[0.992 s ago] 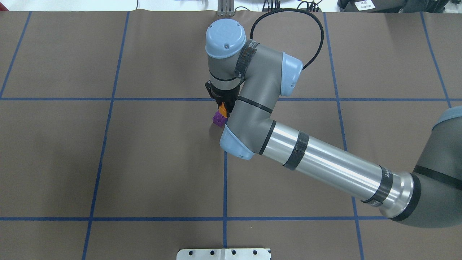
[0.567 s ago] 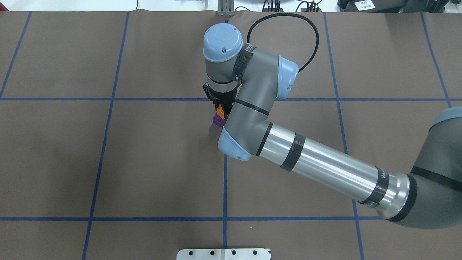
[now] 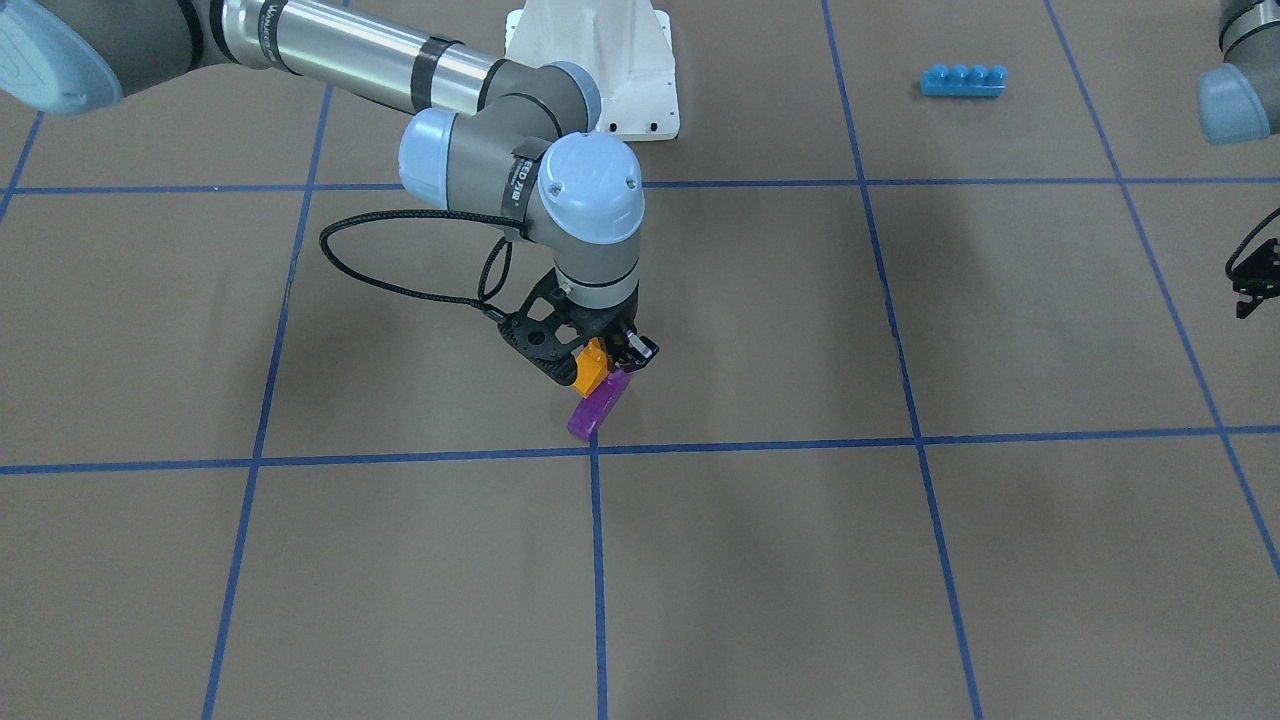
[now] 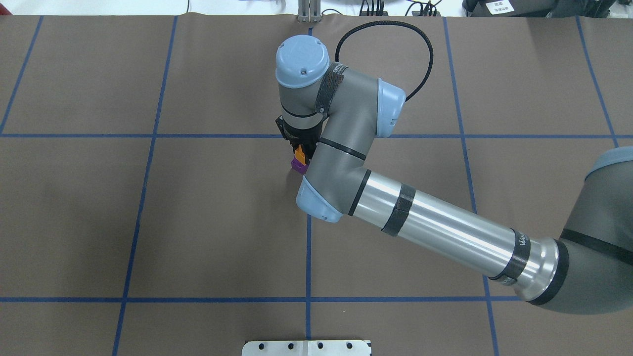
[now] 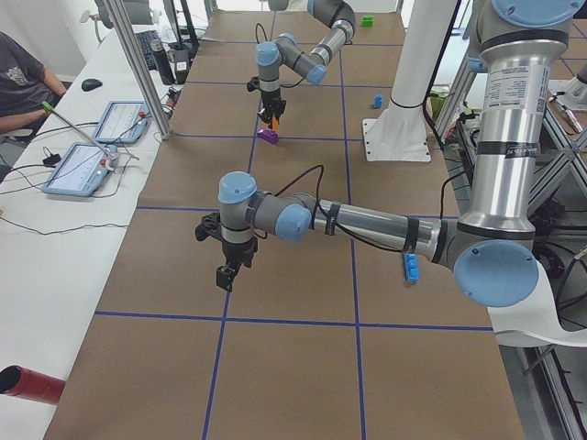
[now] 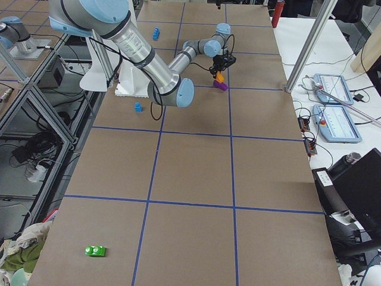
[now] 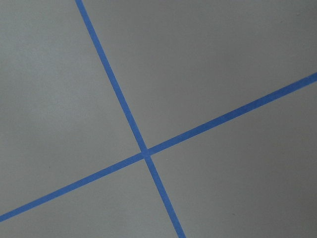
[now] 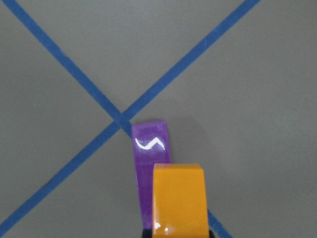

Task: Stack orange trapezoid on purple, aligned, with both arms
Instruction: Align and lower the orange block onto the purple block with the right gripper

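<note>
On the brown paper-covered table, grey-and-silver right arm reaching to centre, black two-finger left gripper well apart, open and empty, right gripper clamping its block, glossy purple sloped plastic block lying beside a blue tape crossing, small glossy orange trapezoid plastic block gripped over its far end, contact unclear.

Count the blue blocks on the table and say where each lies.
2. The long blue brick lies to the left of the robot's base; the small blue block lies close by the base on its right. Others may be hidden.
</note>
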### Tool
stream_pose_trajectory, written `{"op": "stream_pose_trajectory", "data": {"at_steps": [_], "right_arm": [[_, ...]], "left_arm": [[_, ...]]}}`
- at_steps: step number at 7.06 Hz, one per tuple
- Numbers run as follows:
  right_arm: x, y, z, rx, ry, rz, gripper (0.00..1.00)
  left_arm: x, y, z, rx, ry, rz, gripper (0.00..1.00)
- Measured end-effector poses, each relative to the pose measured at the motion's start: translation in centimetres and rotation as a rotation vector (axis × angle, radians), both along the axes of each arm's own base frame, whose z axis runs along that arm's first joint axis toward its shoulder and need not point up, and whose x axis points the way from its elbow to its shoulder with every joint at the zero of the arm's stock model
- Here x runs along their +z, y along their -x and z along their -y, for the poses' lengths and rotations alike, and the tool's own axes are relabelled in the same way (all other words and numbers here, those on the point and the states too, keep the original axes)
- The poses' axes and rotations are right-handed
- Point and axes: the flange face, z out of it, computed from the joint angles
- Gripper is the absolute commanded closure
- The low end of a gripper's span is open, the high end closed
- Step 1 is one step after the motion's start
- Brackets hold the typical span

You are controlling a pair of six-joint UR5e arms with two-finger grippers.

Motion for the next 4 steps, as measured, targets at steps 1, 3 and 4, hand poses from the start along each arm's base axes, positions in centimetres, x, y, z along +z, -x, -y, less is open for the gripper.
{"op": "stream_pose_trajectory", "data": {"at_steps": [1, 3, 4], "right_arm": [[-0.04, 0.04, 0.01, 0.0, -0.001, 0.0, 1.0], [-0.14, 0.12, 0.08, 0.0, -0.005, 0.004, 1.0], [-0.11, 0.25, 0.18, 0.001, -0.009, 0.01, 1.0]], "left_arm": [[0.23, 0.0, 0.0, 0.0, 0.004, 0.001, 0.0], [0.33, -0.01, 0.03, 0.0, 0.006, 0.002, 0.0], [0.36, -0.01, 0.03, 0.0, 0.006, 0.002, 0.0]]}}
